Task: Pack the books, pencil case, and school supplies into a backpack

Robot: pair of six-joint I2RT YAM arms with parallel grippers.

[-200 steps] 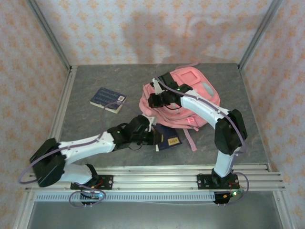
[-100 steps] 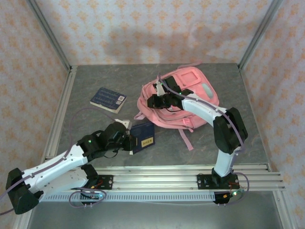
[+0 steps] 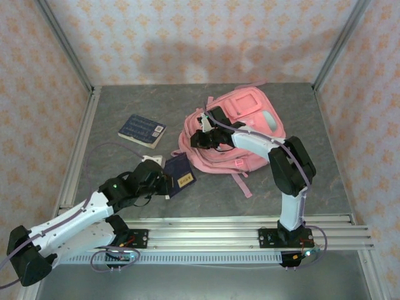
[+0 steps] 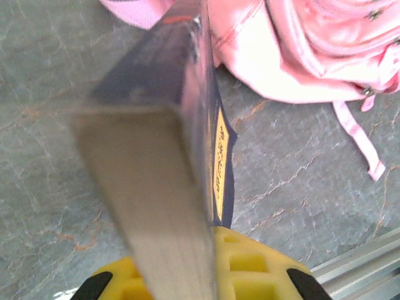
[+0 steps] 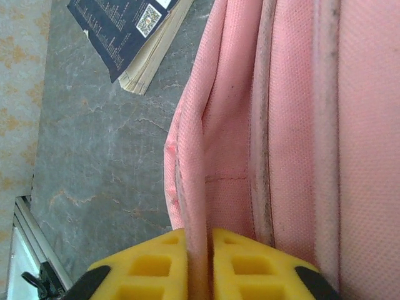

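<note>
The left gripper (image 3: 166, 182) is closed narrow on one end of a navy book (image 3: 180, 176) with a yellow label, holding it tilted near the middle of the table's (image 3: 325, 169) near edge, and the blurred left wrist view suggests it hangs clear of the surface. The right gripper (image 5: 199, 250) pinches a fold of pink fabric at the left rim of the backpack (image 3: 253, 119), which lies flat toward the far right corner. A second navy book (image 3: 142, 130) rests by itself toward the far left corner, well apart from the held one
</note>
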